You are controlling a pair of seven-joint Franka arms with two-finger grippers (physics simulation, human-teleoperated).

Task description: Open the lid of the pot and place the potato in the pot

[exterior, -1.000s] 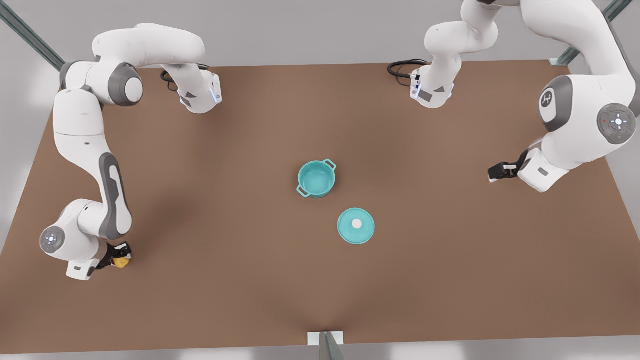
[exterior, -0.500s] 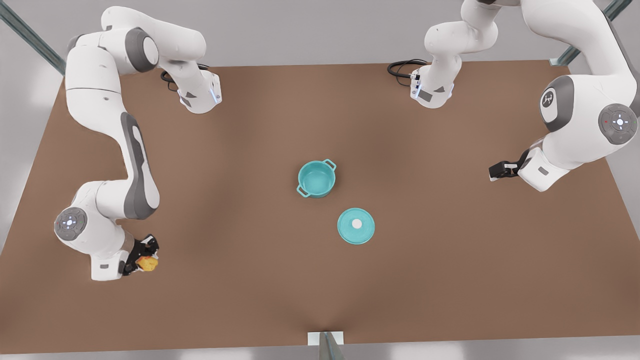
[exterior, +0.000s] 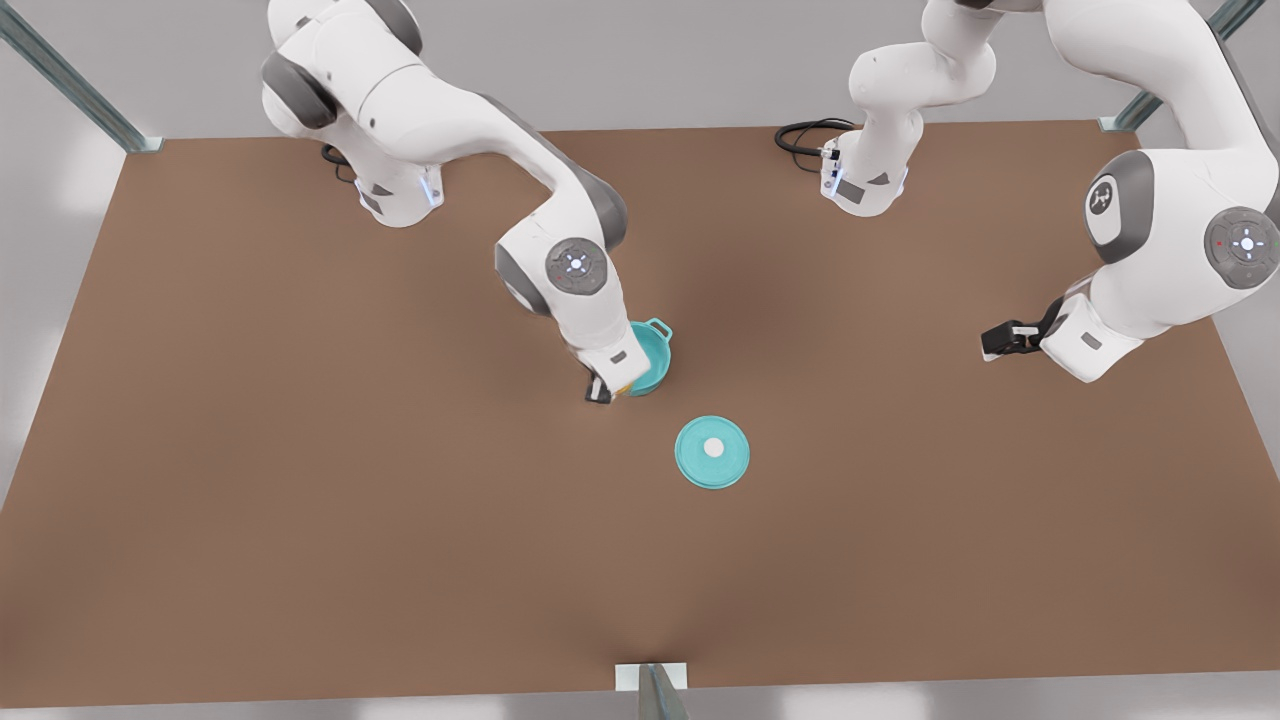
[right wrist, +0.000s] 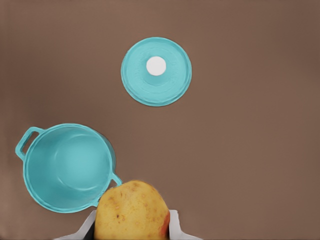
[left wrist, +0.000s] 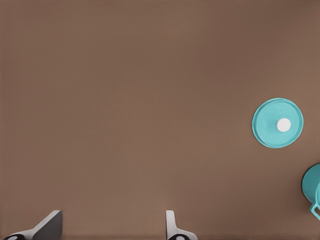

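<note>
The teal pot (exterior: 654, 358) stands open in the middle of the brown table, and its teal inside (right wrist: 67, 167) holds nothing. The pot lid (exterior: 712, 452) lies flat on the table in front of it, white knob up (right wrist: 156, 71). My right gripper (exterior: 606, 388) hangs over the pot's rim on the front view's left, shut on the yellow potato (right wrist: 131, 211). My left gripper (exterior: 1000, 342) waits open far off at the front view's right, its fingers (left wrist: 172, 227) spread over bare table, with the lid (left wrist: 277, 123) and the pot (left wrist: 312, 185) in its view.
Two arm bases stand at the table's back edge, with a black cable (exterior: 800, 135) coiled by the one on the front view's right. A metal post (exterior: 650, 690) sits at the middle of the front edge. Bare brown table surrounds the pot and lid.
The right arm has swung from the table's near corner on the front view's left to the pot, carrying the potato. The left arm, pot and lid have stayed put.
</note>
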